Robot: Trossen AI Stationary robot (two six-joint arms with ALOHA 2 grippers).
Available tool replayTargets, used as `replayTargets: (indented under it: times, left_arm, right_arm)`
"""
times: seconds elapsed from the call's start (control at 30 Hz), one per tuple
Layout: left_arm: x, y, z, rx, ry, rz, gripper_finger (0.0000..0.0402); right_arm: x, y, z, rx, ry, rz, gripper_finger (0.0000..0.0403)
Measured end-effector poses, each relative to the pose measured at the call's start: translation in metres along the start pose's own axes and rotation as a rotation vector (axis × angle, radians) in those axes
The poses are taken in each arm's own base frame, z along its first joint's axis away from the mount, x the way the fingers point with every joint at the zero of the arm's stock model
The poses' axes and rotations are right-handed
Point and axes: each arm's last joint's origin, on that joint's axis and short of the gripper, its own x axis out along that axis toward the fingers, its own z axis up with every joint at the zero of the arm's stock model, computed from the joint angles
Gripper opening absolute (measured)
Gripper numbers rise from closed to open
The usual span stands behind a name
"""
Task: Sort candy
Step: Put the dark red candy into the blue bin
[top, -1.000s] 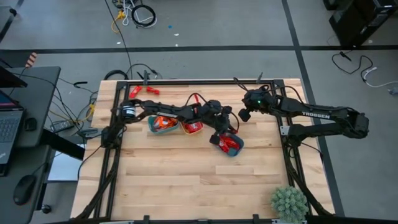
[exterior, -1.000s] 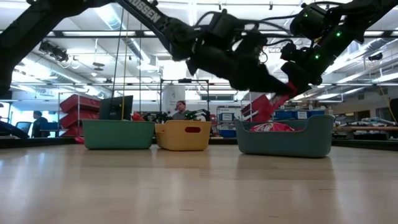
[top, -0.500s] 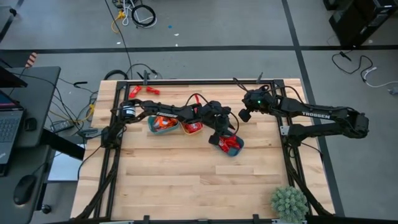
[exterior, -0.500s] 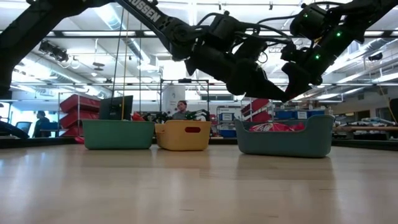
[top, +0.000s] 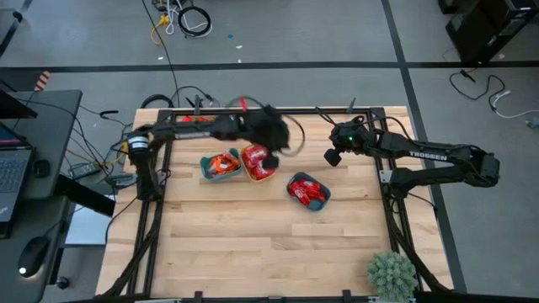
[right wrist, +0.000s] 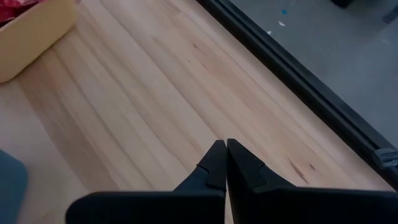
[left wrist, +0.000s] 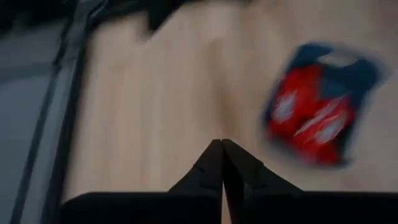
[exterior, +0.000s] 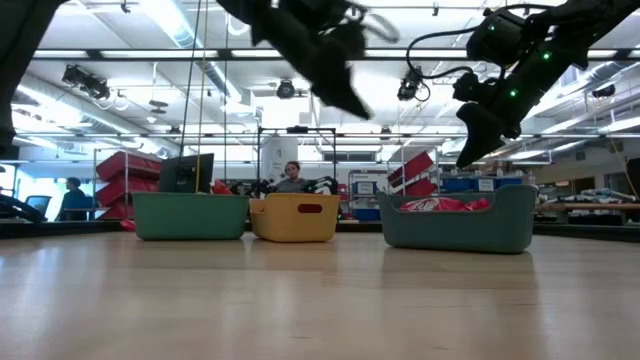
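On the wooden table (top: 253, 244) three small bowls are seen from above: a teal bowl (top: 220, 166) toward ten o'clock of the table's centre, a yellow bowl (top: 258, 162) just beside it toward eleven o'clock, and a blue bowl (top: 308, 191) apart from them toward two o'clock. The candy (top: 308, 191) lies in all three, red wrappers with white marks filling the blue bowl, red and orange ones in the other two. Some loose red candy can be made out on the boards near the table's eleven o'clock edge, partly hidden by the left arm.

The left gripper (left wrist: 222, 144) is held in the air above the yellow bowl, near the table's twelve o'clock edge, blurred in the high and low views. In the left wrist view its fingers are seen pressed tip to tip, with nothing between them. The right gripper (right wrist: 221, 146) hangs at about one o'clock, above bare wood beyond the blue bowl; its jaws are likewise shut and empty.

The step in hand is judged to be a move toward the next pick. It is done well if the fingers are opened before descent, a single wrapper at the top of the pile is chosen, and the pinch is made on its flat body rather than a slippery edge. The bowls are light, so a rim should not be nudged.
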Motion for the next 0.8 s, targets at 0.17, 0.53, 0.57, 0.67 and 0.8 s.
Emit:
replayTargets:
  times: [0.17, 0.53, 0.57, 0.67, 0.8]
  left_arm:
    - [-0.03, 0.029, -0.028, -0.144, 0.147, 0.08, 0.0002]
    - [-0.075, 0.069, -0.142, -0.363, 0.343, 0.273, 0.0001]
    - [-0.076, 0.073, -0.153, -0.38, 0.367, 0.284, 0.0001]
    - [-0.08, 0.082, -0.182, -0.449, 0.424, 0.312, 0.0001]
    - [-0.087, 0.1, -0.206, -0.529, 0.455, 0.355, 0.0]
  right_arm:
    - [0.0, 0.002, 0.0, -0.002, -0.006, 0.014, 0.0]
    - [-0.001, 0.004, 0.003, 0.002, -0.033, 0.042, 0.0]
    - [-0.001, 0.004, 0.003, 0.002, -0.032, 0.043, 0.0]
    - [-0.001, 0.004, 0.004, 0.008, -0.044, 0.045, 0.0]
    - [-0.001, 0.004, 0.005, 0.014, -0.054, 0.048, 0.0]
